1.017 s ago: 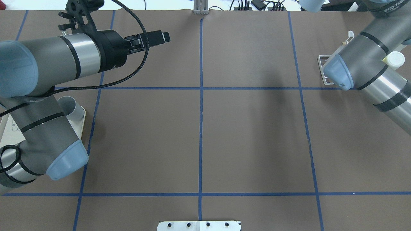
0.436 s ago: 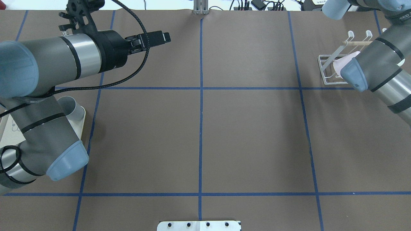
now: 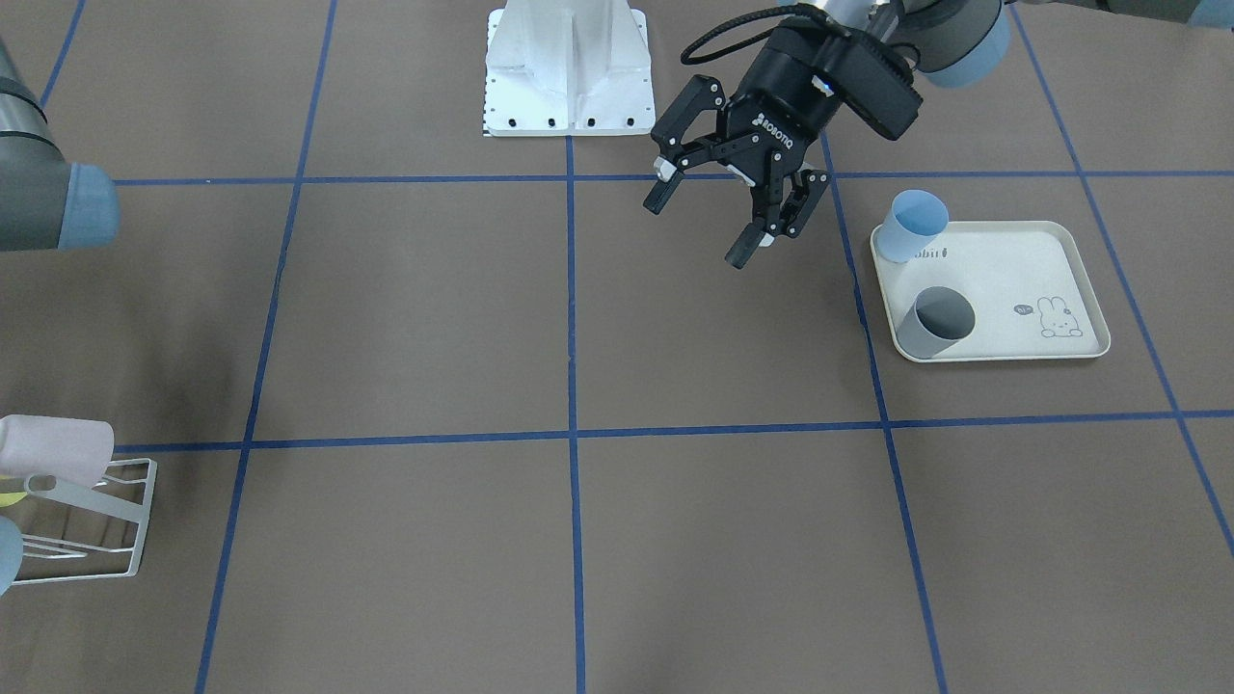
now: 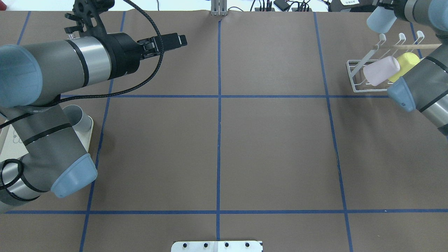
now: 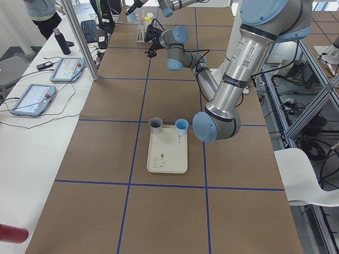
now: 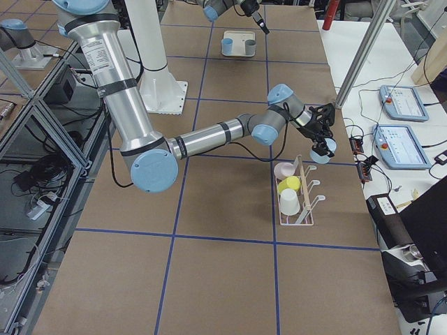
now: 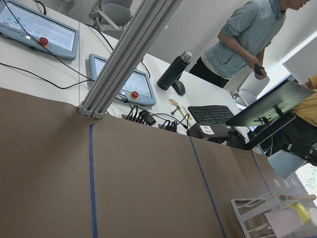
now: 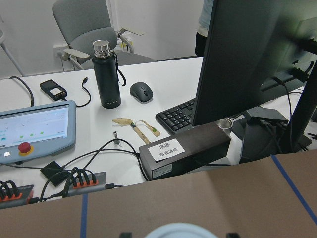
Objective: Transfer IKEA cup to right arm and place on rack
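My right gripper (image 6: 320,137) is shut on a light blue IKEA cup (image 4: 379,20) and holds it in the air above the far end of the white wire rack (image 4: 350,76). The cup's rim shows at the bottom of the right wrist view (image 8: 179,231). The rack has a light wooden rod (image 4: 409,45) and carries a pink cup (image 4: 380,71) and a yellow cup (image 4: 406,63). A white cup (image 6: 288,202) shows on it in the exterior right view. My left gripper (image 3: 713,207) is open and empty, raised over the table's left half.
A cream rabbit-print tray (image 3: 1022,280) lies at my left with a light blue cup (image 3: 914,224) and a grey cup (image 3: 935,323) on it. My right forearm (image 4: 420,87) lies beside the rack. Monitors and cables sit beyond the table's far edge.
My right arm has swung to the right, uncovering the rack with its pink and yellow cups. The blue cup has moved right above the rack. My left arm has hardly moved.
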### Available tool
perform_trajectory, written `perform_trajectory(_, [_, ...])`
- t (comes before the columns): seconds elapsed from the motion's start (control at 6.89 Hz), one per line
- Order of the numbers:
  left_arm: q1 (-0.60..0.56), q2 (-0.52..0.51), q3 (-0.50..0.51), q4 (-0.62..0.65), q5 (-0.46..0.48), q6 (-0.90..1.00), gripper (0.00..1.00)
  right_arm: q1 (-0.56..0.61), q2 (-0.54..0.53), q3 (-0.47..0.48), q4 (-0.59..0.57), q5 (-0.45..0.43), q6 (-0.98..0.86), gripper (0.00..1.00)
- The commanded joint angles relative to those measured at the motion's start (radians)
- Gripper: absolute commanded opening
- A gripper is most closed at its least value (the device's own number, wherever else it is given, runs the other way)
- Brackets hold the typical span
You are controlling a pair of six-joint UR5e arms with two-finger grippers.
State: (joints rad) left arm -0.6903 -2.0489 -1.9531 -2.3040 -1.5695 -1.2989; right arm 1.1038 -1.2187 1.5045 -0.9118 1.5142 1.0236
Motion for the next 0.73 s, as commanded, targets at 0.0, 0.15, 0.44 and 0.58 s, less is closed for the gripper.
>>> perform_trajectory(0.0, [0.002, 0.001, -0.001, 0.0, 0.0, 0.0, 0.99, -0.001, -0.031, -0.003, 0.01, 0.0, -0.005, 0.0])
perform_trajectory(0.15, [0.002, 0.001, -0.004, 0.0, 0.002, -0.002, 0.99, -0.001, -0.036, -0.004, 0.008, -0.002, -0.005, 0.0])
perform_trajectory(0.44, [0.002, 0.001, -0.006, 0.0, 0.002, -0.002, 0.99, -0.001, -0.038, -0.021, 0.01, -0.002, -0.005, 0.0])
perform_trajectory(0.58, [0.003, 0.001, -0.007, 0.0, 0.002, -0.002, 0.99, -0.002, -0.038, -0.024, 0.01, 0.0, -0.005, 0.0])
